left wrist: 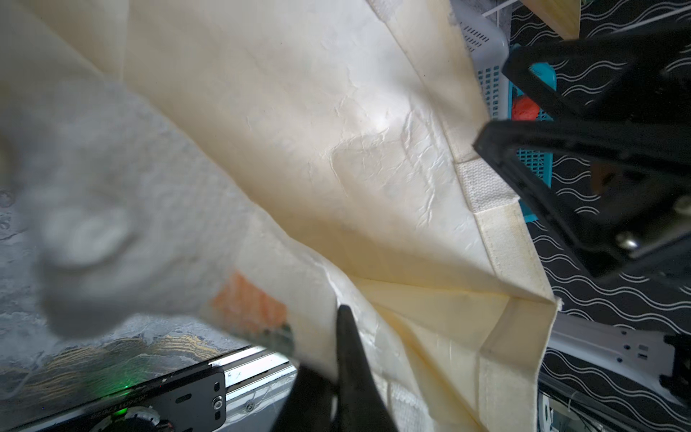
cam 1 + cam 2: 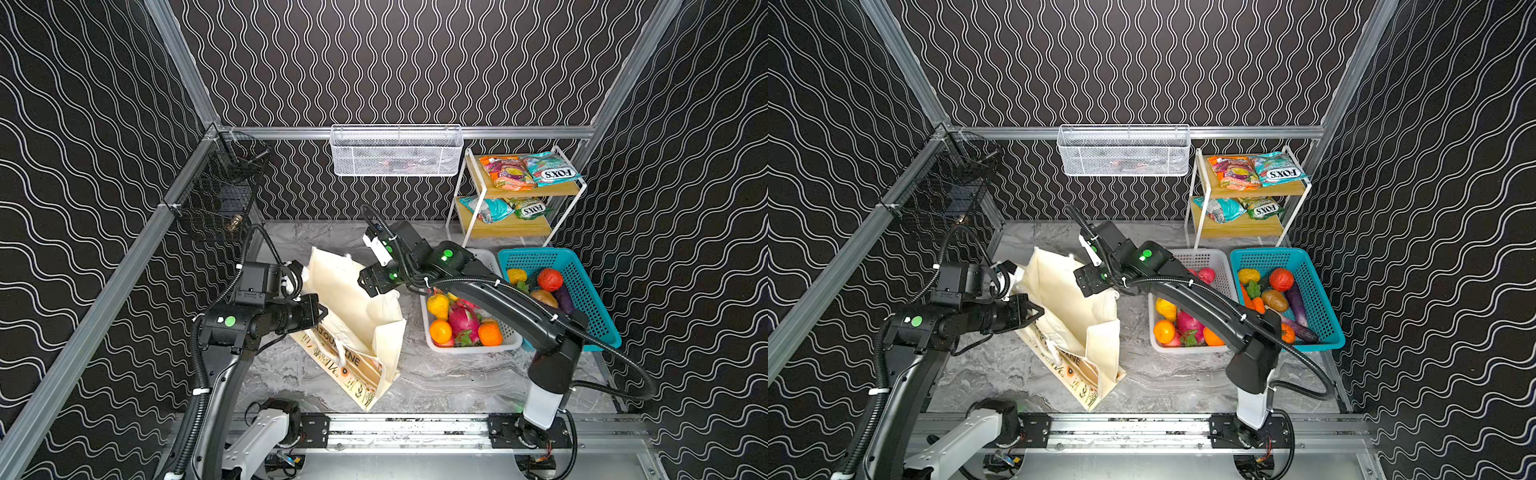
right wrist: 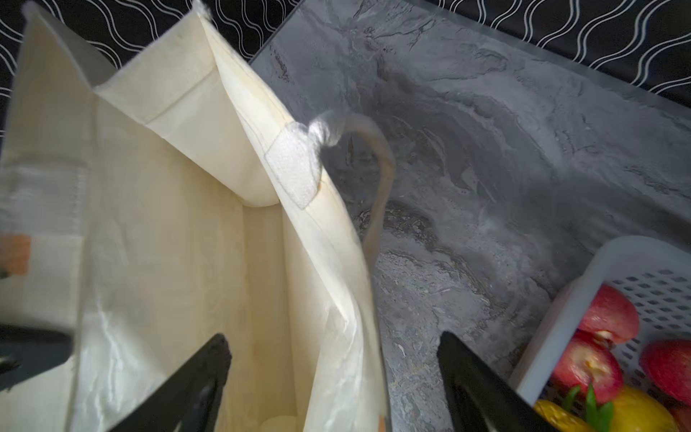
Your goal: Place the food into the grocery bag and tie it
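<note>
The cream grocery bag [image 2: 353, 299] [image 2: 1073, 299] stands open on the grey marble table, its printed side toward the front rail. My left gripper [image 2: 322, 312] [image 1: 338, 329] is shut on the bag's left wall [image 1: 374, 336]. My right gripper [image 3: 332, 338] is open, its fingers astride the bag's right wall [image 3: 336, 284], one inside and one outside. The bag's handle [image 3: 381, 179] hangs blurred beside that wall. The food lies apart from the bag: oranges [image 2: 440, 331], a yellow pear [image 2: 438, 304] and a dragon fruit [image 2: 463, 320] in the white basket, a tomato [image 2: 550, 279] in the teal basket, and snack packets [image 2: 550, 168] on the shelf.
The white basket [image 2: 473, 348] and teal basket [image 2: 536, 253] sit right of the bag, under my right arm. A two-tier shelf rack [image 2: 519, 193] stands at the back right. A white wire basket [image 2: 397, 151] hangs on the back rail and a black wire basket [image 2: 216, 195] on the left rail.
</note>
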{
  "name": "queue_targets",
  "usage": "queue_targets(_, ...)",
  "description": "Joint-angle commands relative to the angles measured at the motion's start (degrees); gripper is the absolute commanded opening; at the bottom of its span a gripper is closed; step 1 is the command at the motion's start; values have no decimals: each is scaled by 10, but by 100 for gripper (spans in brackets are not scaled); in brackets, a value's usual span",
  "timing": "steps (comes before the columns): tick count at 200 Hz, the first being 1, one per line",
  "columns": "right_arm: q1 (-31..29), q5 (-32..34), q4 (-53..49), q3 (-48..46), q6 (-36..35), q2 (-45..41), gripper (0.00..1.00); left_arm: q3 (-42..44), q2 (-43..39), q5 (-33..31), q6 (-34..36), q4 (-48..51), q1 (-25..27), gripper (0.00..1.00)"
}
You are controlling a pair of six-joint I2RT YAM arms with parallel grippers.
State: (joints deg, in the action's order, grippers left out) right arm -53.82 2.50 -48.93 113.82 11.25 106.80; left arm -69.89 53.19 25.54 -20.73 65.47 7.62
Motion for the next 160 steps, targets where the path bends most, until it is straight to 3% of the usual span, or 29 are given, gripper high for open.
queue_targets(1,3,0,-71,50,-27,48,87,-2,-2,24,46,3,0,0)
queue_targets(51,5,-1,-135,97,-48,111,72,8,1,27,67,-3,0,0)
queue_targets(71,15,-2,-134,87,-29,96,41,4,3,33,62,-16,0,0)
queue_targets(84,27,-23,-89,36,-11,53,28,0,5,44,54,-32,-1,0)
queue_targets(112,75,-170,72,-125,42,-74,14,10,9,96,44,-99,-1,0)
queue_targets(135,125,-291,192,-245,116,-151,9,28,29,126,31,-148,-2,0)
queue_targets(160,166,-365,349,-373,212,-234,7,56,57,172,9,-223,-3,0)
